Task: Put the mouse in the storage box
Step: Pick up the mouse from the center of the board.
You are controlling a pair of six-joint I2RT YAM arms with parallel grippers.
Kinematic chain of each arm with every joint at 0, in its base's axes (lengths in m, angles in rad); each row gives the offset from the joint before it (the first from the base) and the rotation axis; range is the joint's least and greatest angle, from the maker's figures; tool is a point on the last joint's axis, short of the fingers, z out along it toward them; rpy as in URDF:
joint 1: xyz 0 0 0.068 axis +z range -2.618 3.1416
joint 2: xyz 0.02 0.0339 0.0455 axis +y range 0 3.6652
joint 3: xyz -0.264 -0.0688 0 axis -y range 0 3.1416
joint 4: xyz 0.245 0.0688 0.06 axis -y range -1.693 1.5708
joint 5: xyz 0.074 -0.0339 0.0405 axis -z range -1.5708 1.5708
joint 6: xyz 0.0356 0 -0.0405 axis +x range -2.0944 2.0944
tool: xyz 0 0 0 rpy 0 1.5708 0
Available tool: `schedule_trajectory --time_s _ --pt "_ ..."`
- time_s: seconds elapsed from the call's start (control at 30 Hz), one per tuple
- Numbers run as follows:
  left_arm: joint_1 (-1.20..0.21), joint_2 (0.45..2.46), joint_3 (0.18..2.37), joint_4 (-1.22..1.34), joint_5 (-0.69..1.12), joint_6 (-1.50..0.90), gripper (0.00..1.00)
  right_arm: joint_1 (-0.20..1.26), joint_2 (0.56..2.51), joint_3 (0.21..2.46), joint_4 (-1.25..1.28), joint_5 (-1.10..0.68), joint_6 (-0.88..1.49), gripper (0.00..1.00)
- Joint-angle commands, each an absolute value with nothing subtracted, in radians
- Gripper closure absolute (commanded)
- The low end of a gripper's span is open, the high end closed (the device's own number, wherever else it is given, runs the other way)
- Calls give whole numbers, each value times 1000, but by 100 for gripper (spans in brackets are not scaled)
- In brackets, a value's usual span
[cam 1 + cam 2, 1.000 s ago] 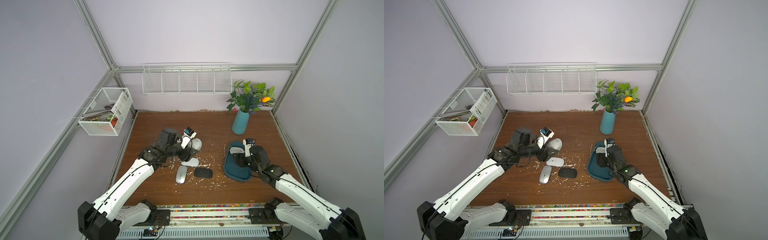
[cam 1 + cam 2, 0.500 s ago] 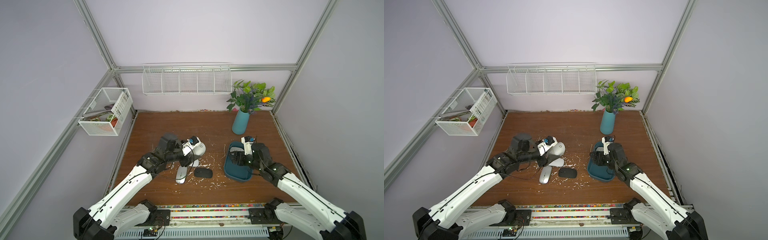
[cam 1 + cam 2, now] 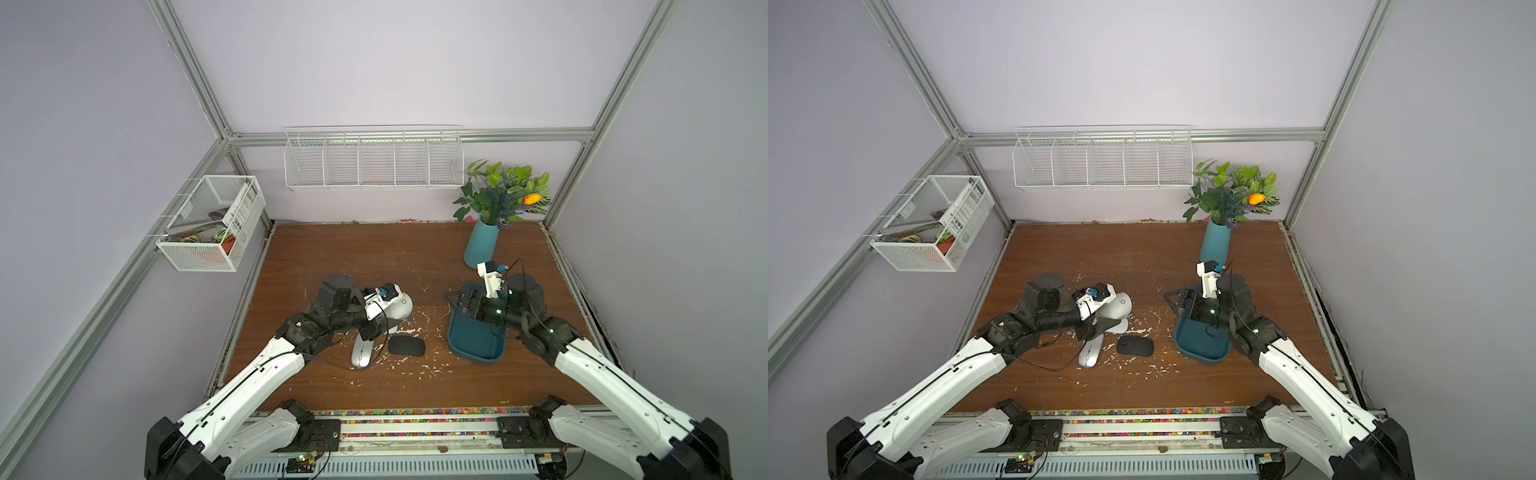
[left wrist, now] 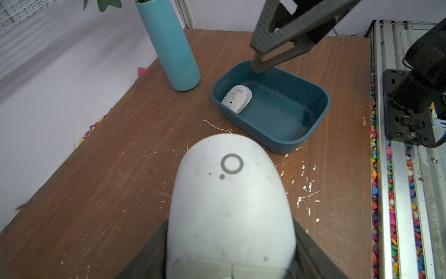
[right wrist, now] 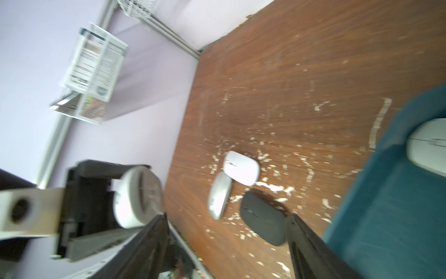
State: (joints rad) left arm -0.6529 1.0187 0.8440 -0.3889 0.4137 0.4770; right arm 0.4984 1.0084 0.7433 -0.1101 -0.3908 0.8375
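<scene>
My left gripper (image 3: pixel 394 312) is shut on a large light grey mouse (image 3: pixel 402 306), held clear of the table; in the left wrist view this mouse (image 4: pixel 229 205) fills the space between the dark fingers (image 4: pixel 149 253). To its right lies the dark teal storage box (image 3: pixel 478 347) (image 4: pixel 321 101), with a small white mouse (image 4: pixel 237 98) at its vase end. My right gripper (image 3: pixel 457 301) (image 5: pixel 226 241) hangs open and empty over the box's left rim, pointing left. It hides the white mouse in both top views.
On the table between the arms lie a silver mouse (image 3: pixel 360 353), a black mouse (image 3: pixel 406 345) and a flat white mouse (image 5: pixel 241 168), among white scraps. A teal vase (image 3: pixel 481 245) with plants stands behind the box. White wire baskets (image 3: pixel 374 160) (image 3: pixel 212 224) hang on the walls.
My left gripper has carried the grey mouse a little back towards me. My right gripper has swung left from inside the box to its left rim, its jaws slightly wider.
</scene>
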Motion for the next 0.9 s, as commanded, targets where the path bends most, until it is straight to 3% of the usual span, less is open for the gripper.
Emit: schedule_trajectory --time_s 0.0,0.43,0.87 --pt "-658 1002 828 -351 436 499 58 543 1086 795 12 -490 969 19" --pt "-658 980 813 -348 439 499 58 775 1302 929 124 -465 1003 20" --pt "-660 972 807 -345 448 489 58 835 1411 956 190 -510 1019 41"
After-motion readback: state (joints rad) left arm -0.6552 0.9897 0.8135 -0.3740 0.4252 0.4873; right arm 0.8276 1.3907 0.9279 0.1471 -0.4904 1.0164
